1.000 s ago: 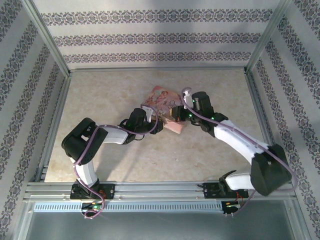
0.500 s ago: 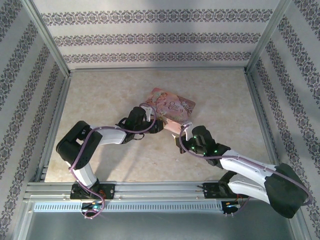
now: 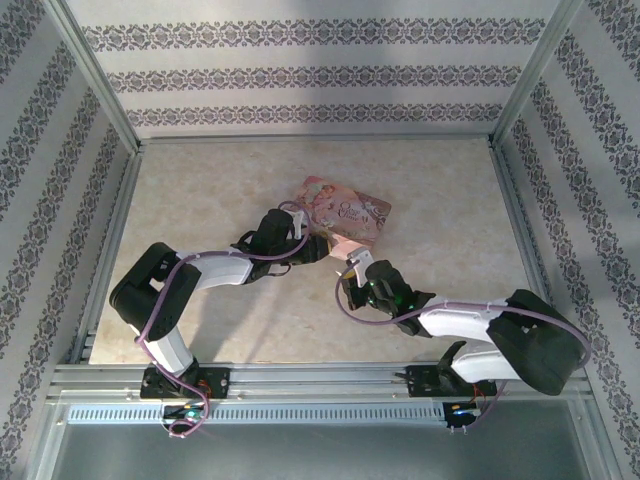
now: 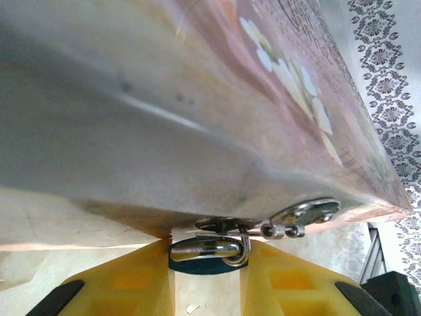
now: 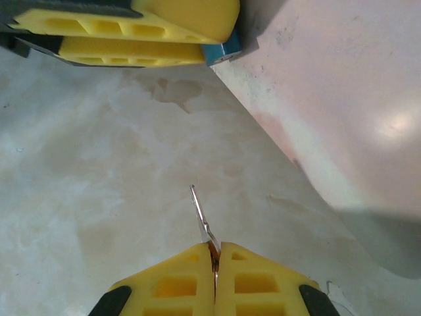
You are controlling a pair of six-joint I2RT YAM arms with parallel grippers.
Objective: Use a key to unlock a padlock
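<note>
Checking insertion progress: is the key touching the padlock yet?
Apart. The right wrist view shows bare table between the key and the padlock.

White arm links (image 3: 218, 270), black joint housings (image 3: 535, 350), purple cables (image 3: 150, 340) alongside, small green indicator lights (image 3: 385, 292), yellow fingers (image 5: 164, 289) with hollow cells

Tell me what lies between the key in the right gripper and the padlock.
Bare table separates key and padlock in the right wrist view; the pink box lies alongside.
</note>
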